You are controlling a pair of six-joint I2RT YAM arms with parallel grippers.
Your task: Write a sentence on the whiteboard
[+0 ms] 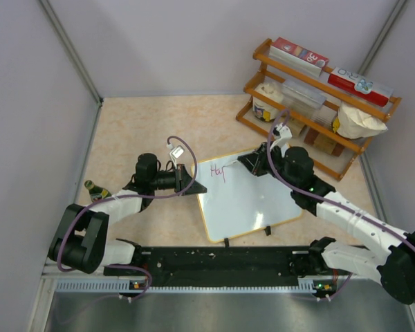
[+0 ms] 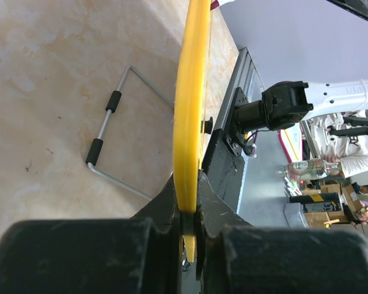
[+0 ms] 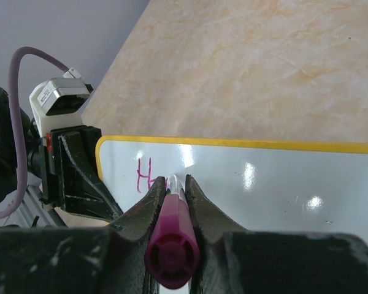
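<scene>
The whiteboard [image 1: 252,197], white with a thin yellow frame, lies in the middle of the table with pink letters [image 1: 218,173] at its far left corner. My left gripper [image 1: 192,185] is shut on the board's left edge; the left wrist view shows the yellow frame [image 2: 190,110] clamped between the jaws. My right gripper [image 1: 243,162] is shut on a magenta marker [image 3: 172,245], tip down on the board [image 3: 264,184] just right of the pink "H" [image 3: 144,174]. The marker tip sticks out past the fingers.
A wooden rack [image 1: 318,104] with boxes, a tub and a bag stands at the back right. A small bottle [image 1: 97,190] lies left of the left arm. The board's wire stand [image 2: 110,138] rests on the tabletop under it. Grey walls enclose the table.
</scene>
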